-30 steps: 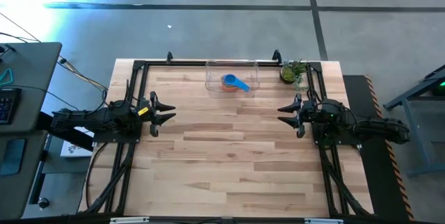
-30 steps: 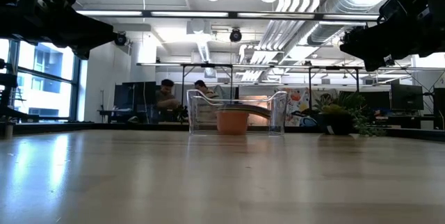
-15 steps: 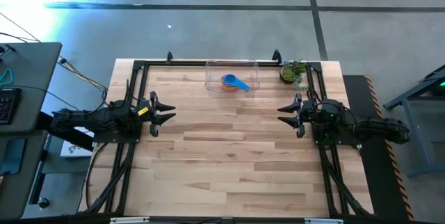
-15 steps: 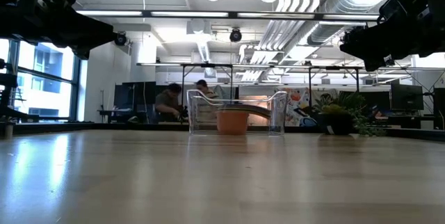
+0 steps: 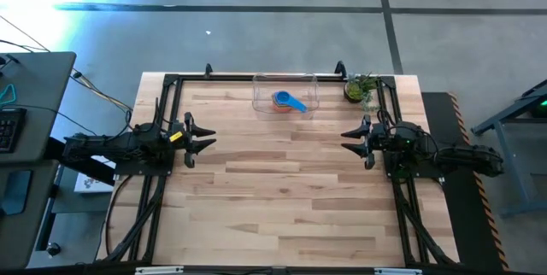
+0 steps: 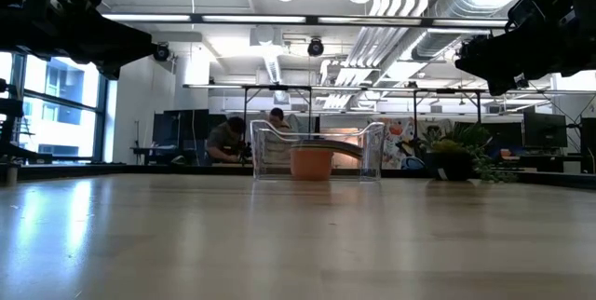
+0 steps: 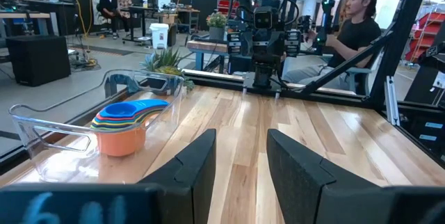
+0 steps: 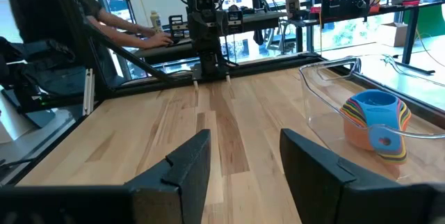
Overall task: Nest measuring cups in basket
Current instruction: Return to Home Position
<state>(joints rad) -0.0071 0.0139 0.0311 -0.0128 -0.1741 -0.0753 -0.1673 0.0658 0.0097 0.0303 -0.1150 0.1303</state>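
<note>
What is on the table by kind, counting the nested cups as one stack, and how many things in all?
Bin: 1
Cup stack, inside the bin: 1
Plant: 1
Total: 3

We see grey floor (image 5: 256, 44) across the high view's top; low view: ceiling ducts (image 6: 400, 6) upper right, windows (image 6: 58, 104) at left.

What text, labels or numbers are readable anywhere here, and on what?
Nothing reads clearly enough to quote.
Pale marks on the dark bar in the left wrist view: too blurred.
On the measuring cups: no markings legible.
On the yellow tag on the left arm: too small.
</note>
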